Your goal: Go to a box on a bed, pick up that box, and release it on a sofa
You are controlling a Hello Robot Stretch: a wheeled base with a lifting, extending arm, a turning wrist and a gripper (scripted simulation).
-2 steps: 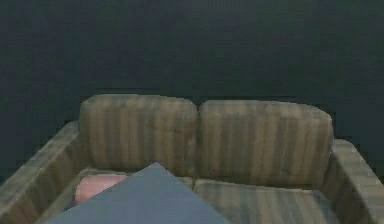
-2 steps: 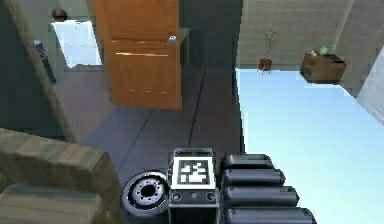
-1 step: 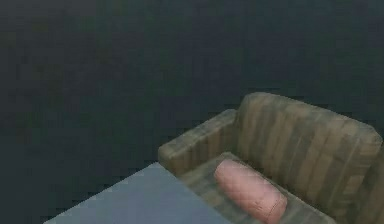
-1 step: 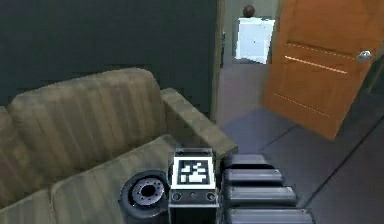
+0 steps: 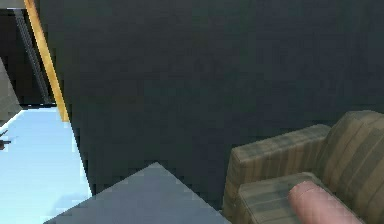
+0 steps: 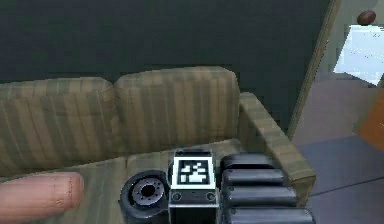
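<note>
Our wrist and arm show at bottom centre against the striped sofa (image 6: 130, 105) seat. We cannot tell our fingers' state, nor whether they are holding anything.

Dark wall (image 5: 200, 80), striped sofa (image 6: 150, 100), pale-blue floor (image 5: 40, 150), poss. grey box (image 5: 140, 200)

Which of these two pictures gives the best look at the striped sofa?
The arm side view: the sofa spans it, with two back cushions, the seat and one armrest. The forward view catches one end of it in the lower right corner, with a pinkish cushion on it.
</note>
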